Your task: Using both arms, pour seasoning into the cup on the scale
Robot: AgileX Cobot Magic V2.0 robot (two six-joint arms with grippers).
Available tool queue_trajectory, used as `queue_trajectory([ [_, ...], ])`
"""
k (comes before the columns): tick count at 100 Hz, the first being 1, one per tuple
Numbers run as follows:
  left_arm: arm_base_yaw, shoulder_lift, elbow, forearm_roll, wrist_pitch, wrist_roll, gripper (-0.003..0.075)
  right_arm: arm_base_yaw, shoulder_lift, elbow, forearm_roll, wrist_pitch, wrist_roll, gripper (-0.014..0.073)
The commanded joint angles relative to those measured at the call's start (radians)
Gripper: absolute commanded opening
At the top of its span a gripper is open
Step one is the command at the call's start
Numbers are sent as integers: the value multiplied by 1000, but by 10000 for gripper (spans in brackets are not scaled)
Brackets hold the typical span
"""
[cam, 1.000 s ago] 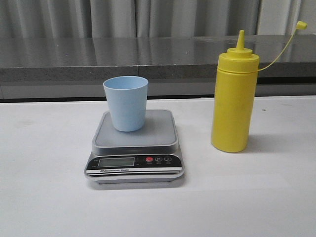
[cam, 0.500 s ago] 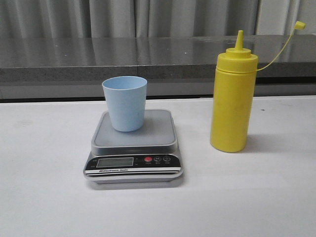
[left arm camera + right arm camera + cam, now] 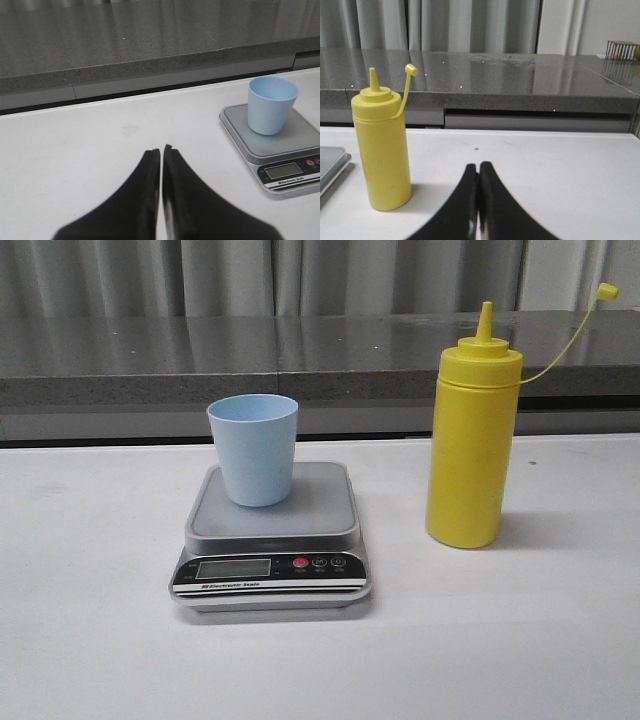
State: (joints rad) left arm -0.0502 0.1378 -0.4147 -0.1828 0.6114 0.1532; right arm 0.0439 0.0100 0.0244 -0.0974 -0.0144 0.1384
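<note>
White table [image 3: 80,640] w/ grey stone ledge [image 3: 150,360] and curtains behind; nothing stands btwn the items. Scale [image 3: 272,540], front strip printed "Electronic Scale", LCD blank; blue cup [image 3: 254,448] upright on its platform. Yellow seasoning bottle [image 3: 472,435] upright on table to the right of scale, apart from it, cap off on tether. Left gripper [image 3: 161,150] and right gripper [image 3: 478,166]: fingers pressed together, empty, high over bare table, clear of all items.

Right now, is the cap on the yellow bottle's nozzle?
No, the yellow bottle has a bare nozzle, and its small cap hangs out to the side on its tether.
</note>
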Motion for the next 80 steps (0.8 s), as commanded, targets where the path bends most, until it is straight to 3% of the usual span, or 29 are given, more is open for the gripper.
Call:
queue_trajectory([
  [1,1,14,-26,-13,-74,-11,10,-7,-38,3,3,-17,2,-67],
  [80,1,16,-26,-13,-74,-11,10,-7,-36,2,6,-26,2,-67],
])
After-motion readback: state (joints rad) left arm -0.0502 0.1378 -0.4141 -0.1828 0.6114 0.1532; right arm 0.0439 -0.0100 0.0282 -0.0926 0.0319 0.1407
